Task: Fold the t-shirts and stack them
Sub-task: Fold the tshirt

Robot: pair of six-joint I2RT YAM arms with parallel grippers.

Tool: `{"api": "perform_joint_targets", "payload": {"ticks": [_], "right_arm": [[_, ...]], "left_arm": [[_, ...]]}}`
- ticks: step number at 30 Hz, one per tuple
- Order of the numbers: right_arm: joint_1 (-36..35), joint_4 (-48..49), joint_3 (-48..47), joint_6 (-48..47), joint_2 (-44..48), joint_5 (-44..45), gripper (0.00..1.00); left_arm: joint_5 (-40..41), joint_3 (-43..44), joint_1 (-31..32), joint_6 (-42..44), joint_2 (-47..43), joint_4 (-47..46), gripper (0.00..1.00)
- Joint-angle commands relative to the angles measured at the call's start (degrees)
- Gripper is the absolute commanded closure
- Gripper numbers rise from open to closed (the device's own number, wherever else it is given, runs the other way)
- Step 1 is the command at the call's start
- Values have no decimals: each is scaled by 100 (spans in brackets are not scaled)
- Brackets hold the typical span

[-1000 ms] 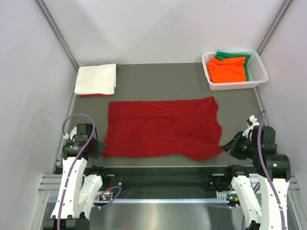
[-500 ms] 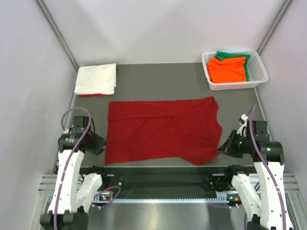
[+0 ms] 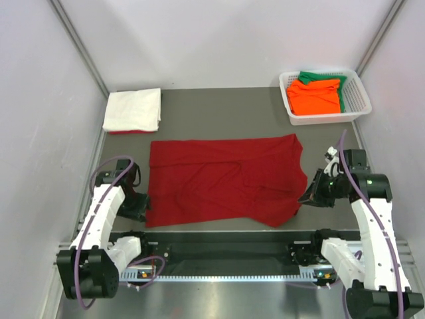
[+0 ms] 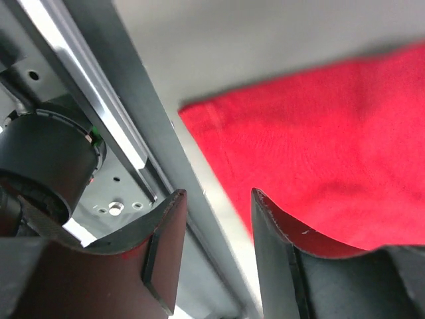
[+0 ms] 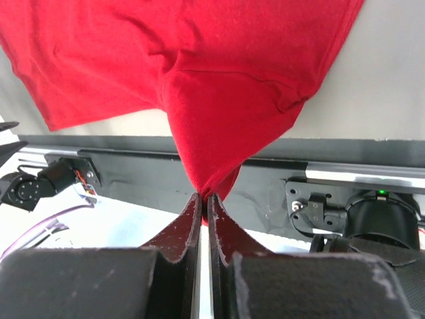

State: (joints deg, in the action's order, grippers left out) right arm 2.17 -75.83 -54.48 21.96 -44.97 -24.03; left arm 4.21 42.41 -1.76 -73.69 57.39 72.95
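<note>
now drags the hem of the dark red t-shirt [image 3: 226, 183] further inward, pinched in the right tool [image 5: 203, 197]; holds the left tool [image 4: 217, 196] spread beside the corner, so fold only half-gripped.

Grey table [image 3: 226, 109], dark red cloth t-shirt [image 3: 219, 179] spread ctr, folded white cloth t-shirt [image 3: 133, 109] back-L corner, white plastic lattice basket [image 3: 325, 119] back-R

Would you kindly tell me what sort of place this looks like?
Probably a robotics lab cell: bare white walls box in a grey table, and two rail-mounted arms flank a dark red t-shirt.
</note>
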Motion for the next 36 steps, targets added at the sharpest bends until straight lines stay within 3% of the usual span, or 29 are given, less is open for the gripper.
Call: {"api": "perform_joint_targets", "payload": {"ticks": [1,6,9,19,36], "right_arm": [[29,288,-440,-209,-178,-163,100],[-112,385,-538,-192,-328,-145,100],[-121,341,-537,-183,-319,-163,100],[-121,183,-748,-253,-293,-137,100],[-130,-1,-784,-314,-152,-128,100]], "left_arm": [[546,-163,-9,-996,-86,185,51],[590,-506,0,-1507,-9,9,52],[730,-436,-9,-1604,141,-9,45],[529,-717,0,-1604,582,-659,44],[546,-1446,53,-1886,721,-1555,52]]}}
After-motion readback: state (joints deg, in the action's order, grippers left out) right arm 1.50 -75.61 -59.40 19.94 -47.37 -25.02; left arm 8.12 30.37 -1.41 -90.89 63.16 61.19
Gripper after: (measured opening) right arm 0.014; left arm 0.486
